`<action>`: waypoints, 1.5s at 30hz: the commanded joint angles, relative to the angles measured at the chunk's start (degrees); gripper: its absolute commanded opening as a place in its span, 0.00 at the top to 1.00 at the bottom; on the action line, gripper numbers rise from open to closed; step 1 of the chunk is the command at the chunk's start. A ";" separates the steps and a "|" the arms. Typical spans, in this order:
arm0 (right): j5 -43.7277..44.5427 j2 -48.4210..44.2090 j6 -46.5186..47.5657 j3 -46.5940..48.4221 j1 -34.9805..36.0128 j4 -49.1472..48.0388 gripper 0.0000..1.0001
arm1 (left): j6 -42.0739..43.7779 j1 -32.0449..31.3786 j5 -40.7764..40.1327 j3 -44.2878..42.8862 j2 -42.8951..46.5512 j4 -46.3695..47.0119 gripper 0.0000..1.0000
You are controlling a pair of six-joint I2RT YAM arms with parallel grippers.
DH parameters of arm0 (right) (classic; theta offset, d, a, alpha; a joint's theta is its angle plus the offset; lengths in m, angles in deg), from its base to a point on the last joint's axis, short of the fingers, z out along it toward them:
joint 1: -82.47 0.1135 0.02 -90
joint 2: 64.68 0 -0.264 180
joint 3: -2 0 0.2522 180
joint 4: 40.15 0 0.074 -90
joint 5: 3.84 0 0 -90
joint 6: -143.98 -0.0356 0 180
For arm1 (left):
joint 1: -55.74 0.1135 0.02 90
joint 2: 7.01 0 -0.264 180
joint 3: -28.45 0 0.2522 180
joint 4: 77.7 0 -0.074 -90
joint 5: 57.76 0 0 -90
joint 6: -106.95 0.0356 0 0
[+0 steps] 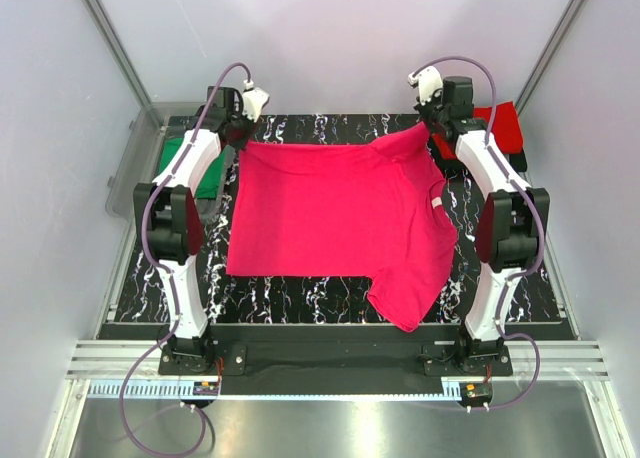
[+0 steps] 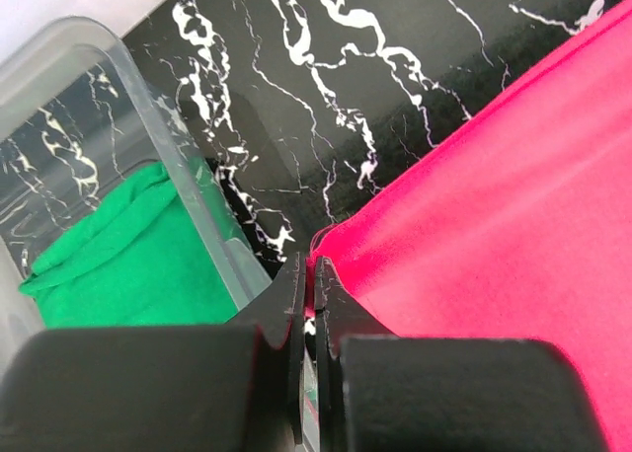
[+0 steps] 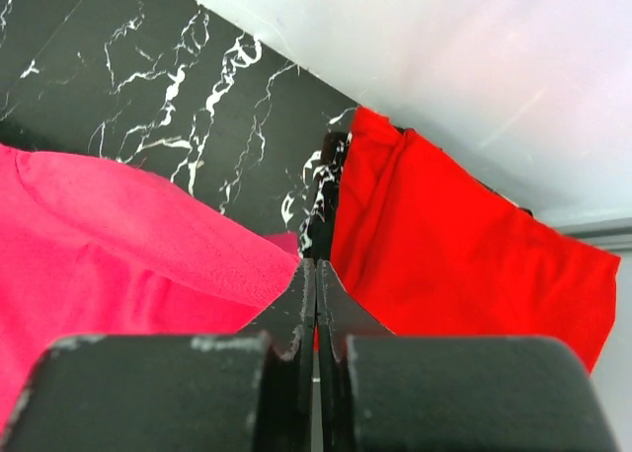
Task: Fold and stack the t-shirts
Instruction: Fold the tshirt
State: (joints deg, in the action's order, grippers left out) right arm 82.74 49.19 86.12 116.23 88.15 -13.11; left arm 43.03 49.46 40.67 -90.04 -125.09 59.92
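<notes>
The magenta-pink t-shirt (image 1: pixel 330 218) lies spread over the black marble table (image 1: pixel 300 296), its white neck label (image 1: pixel 440 200) at the right. My left gripper (image 1: pixel 240 141) is shut on its far left corner, seen in the left wrist view (image 2: pixel 314 274) with pink cloth (image 2: pixel 494 205) pinched at the tips. My right gripper (image 1: pixel 428 130) is shut on its far right corner, lifting a peak; the right wrist view (image 3: pixel 315 269) shows pink cloth (image 3: pixel 118 245) at the tips. The red t-shirt (image 1: pixel 503 126) lies folded at the far right (image 3: pixel 454 245). The green t-shirt (image 1: pixel 172 154) lies in the bin (image 2: pixel 128 255).
A clear plastic bin (image 1: pixel 130 168) stands on the table at the far left, its wall (image 2: pixel 168 146) close to my left gripper. White enclosure walls surround the table. The shirt's lower right sleeve hangs near the front edge by the right arm's base.
</notes>
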 commanded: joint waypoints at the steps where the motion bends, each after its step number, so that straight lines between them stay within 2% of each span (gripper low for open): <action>1: 1.92 -4.44 0.82 -3.07 -0.31 -2.29 1.00 | 0.37 0.22 0.10 -0.04 3.56 3.66 1.00; 16: 2.81 -7.78 1.43 -6.77 -2.07 -2.99 1.00 | 0.81 0.31 0.89 -2.24 1.80 4.80 1.00; 22: 2.81 -12.08 2.05 -11.77 -2.25 -2.91 1.00 | 2.83 0.48 1.86 3.55 5.23 5.24 1.00; 32: 1.05 -17.79 -0.41 -19.78 -2.24 -1.32 1.00 | 2.48 0.83 2.56 8.22 7.16 5.86 1.00; 45: -2.29 -20.44 -2.52 -28.92 -1.89 0.35 1.00 | 2.13 0.83 2.38 15.78 10.59 7.18 1.00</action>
State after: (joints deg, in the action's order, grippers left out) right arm 82.19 31.77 84.92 88.69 86.07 -12.95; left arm 45.13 49.92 42.11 -75.29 -118.05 64.20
